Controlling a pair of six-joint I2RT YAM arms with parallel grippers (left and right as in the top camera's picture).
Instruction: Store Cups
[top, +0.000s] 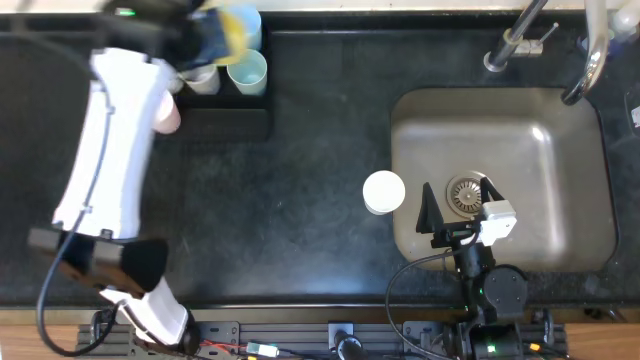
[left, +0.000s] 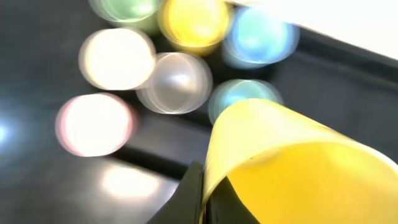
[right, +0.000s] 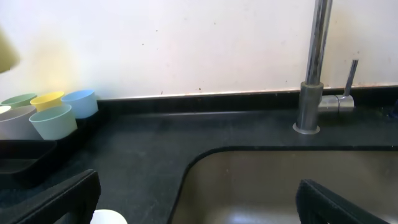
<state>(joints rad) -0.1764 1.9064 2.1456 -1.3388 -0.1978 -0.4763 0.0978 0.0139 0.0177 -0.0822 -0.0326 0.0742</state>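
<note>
In the left end effector (left: 203, 200), a yellow cup (left: 298, 168) over clustered cups (left: 175, 82).

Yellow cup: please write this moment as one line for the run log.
left gripper: shut on yellow cup, lifted near stored cups | right gripper: open, over sink | white cup: on counter, beside sink

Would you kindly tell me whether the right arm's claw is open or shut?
Open: the right claw has its two fingers spread wide apart, nothing between them, over the sink.

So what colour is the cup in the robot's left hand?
Yellow; the cup shows best in the left wrist view.
</note>
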